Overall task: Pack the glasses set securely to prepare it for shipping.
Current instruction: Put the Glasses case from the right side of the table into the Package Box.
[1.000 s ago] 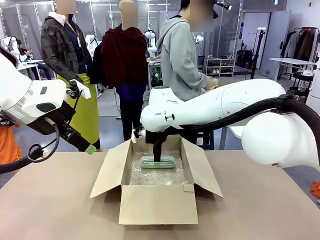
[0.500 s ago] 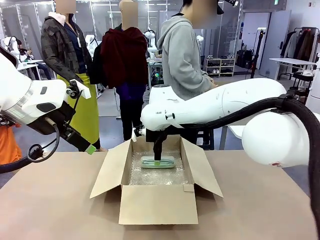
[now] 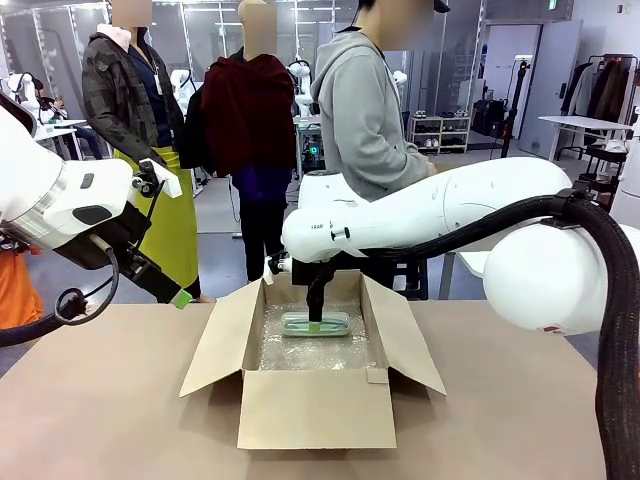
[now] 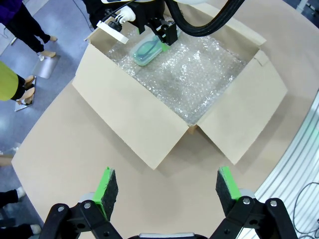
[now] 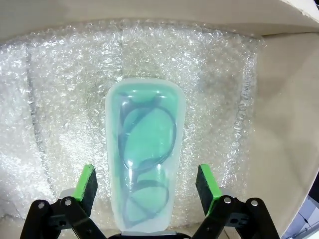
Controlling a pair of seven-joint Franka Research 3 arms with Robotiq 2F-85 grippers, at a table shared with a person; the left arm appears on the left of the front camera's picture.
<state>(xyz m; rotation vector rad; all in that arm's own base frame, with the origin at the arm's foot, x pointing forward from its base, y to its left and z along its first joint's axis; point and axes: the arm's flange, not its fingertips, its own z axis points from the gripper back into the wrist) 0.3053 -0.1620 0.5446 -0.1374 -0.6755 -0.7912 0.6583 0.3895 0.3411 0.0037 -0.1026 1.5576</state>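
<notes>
Mint case (image 3: pixel 335 323) lies flat on bubble wrap (image 3: pixel 310 353) in box (image 3: pixel 315 410), long axis left-right; both jaws spread.

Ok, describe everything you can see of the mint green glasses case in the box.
The mint green translucent glasses case is a slim oblong with rounded corners, glossy like soft plastic, apparently shut, with dark-framed glasses showing through. It lies flat on the clear bubble-wrap sheet lining the open brown cardboard box, toward its far wall. The right gripper straddles it, open, green pads apart from its sides.
</notes>
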